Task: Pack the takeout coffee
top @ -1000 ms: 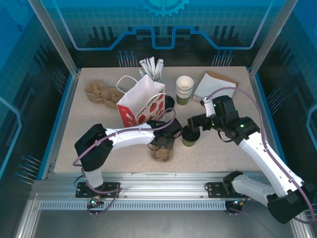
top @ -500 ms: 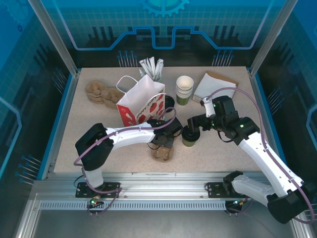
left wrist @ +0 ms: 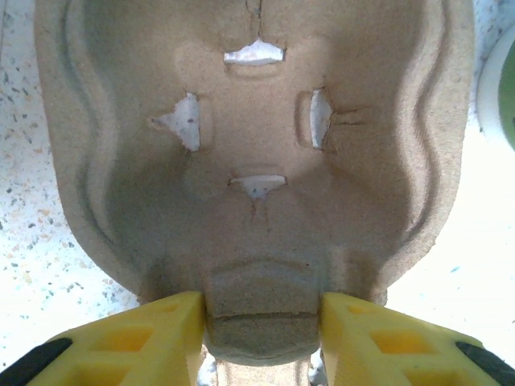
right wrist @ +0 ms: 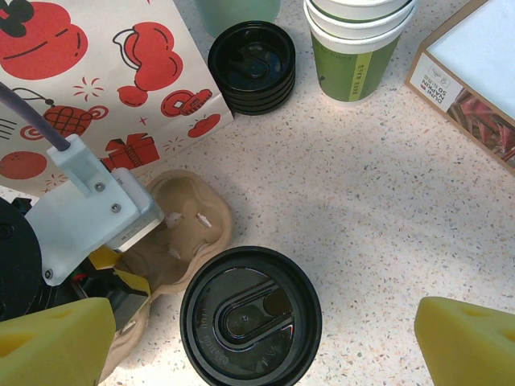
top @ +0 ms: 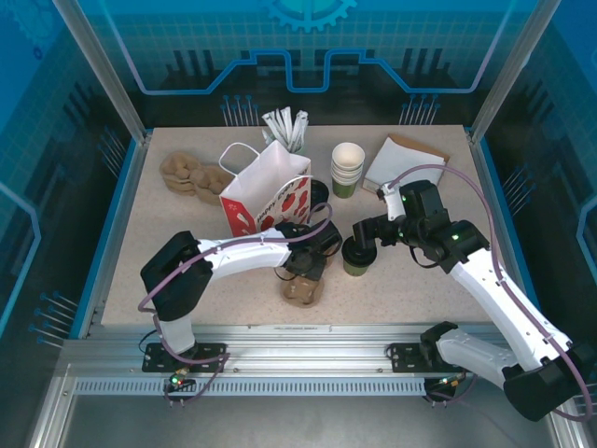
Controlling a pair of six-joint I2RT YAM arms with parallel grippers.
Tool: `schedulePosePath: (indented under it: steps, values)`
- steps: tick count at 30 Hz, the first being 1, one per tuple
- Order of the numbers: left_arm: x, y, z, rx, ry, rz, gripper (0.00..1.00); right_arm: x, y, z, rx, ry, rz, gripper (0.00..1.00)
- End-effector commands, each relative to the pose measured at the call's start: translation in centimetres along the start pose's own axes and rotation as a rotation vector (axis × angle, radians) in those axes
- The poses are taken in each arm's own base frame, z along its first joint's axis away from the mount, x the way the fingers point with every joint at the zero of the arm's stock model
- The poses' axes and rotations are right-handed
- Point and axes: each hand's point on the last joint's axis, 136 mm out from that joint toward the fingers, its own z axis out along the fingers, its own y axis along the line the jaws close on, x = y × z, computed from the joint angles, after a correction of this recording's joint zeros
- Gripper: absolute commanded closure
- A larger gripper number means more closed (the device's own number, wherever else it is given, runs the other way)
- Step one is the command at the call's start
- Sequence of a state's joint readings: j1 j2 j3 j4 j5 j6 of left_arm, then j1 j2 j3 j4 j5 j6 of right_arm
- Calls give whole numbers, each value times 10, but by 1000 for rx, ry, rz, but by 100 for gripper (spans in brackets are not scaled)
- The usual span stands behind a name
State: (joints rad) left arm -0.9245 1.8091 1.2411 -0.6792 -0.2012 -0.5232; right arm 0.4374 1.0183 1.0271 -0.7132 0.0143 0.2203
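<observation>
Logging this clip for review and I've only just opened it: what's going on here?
The left pincer is clamped on the middle ridge of a brown pulp cup carrier. The carrier lies on the table in front of the red-printed paper bag. Right beside the carrier stands the lidded green coffee cup. The right pincer is open, up above the cup, not closed on it. The cup is not yet in the carrier or the bag.
</observation>
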Motion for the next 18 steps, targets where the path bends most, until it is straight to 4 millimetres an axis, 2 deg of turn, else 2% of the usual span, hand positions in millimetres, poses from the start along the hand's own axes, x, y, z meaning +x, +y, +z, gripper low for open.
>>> schedulePosePath:
  steps: [1, 8, 18]
  values:
    - [5, 1, -14, 22, 31, 27, 55, -1, 0, -1, -13, -13, 5, 3]
    - [3, 0, -9, 29, 35, -15, 50, 0, 0, 0, -13, -10, 2, 3]
    - [-9, -1, -4, 24, 16, -43, 53, 2, 1, 1, -21, -4, 4, 3]
